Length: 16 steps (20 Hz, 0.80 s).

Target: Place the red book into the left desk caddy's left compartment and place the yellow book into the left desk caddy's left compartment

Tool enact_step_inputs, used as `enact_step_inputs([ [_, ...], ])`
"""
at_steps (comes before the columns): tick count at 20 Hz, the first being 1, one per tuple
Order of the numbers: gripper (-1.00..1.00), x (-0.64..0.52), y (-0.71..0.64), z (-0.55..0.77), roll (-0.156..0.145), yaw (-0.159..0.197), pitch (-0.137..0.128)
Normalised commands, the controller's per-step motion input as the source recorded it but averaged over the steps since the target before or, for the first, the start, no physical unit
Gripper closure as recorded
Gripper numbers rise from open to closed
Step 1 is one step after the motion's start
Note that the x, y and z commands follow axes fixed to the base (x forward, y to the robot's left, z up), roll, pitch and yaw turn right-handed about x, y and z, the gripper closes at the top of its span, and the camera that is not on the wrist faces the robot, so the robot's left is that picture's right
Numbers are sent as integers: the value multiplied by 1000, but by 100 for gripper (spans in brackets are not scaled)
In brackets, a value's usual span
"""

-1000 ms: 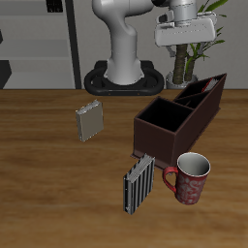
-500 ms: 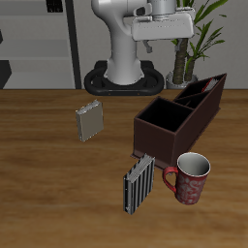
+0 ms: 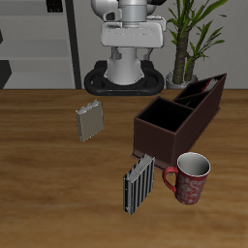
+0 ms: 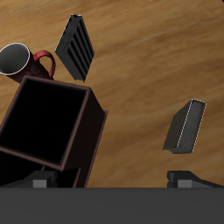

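Your gripper (image 3: 133,37) hangs high at the top centre of the exterior frame; its jaws stand apart and hold nothing. The yellow book (image 3: 89,120) stands on the table (image 3: 39,174) left of centre, well apart from the caddy (image 3: 180,117) at right. A dark cover, likely the red book (image 3: 197,93), leans in the caddy's far end. A striped book (image 3: 139,184) and red mug (image 3: 189,178) sit near the front edge.

- Even, soft light falls on the table (image 3: 48,155); shadows are faint.
- The caddy (image 4: 52,118) interior reads near black from the wrist.
- Renders are low-resolution, slightly soft, without glare.
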Motion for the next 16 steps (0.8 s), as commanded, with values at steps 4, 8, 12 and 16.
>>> enact_step_inputs([
  [4, -100, 285, -695, -65, -45, 5, 19],
  [8, -100, 216, -550, -209, -23, 59, 41],
  [12, -100, 200, -430, -172, -36, 19, 39],
  [16, -100, 69, -191, -149, -31, -7, 7],
])
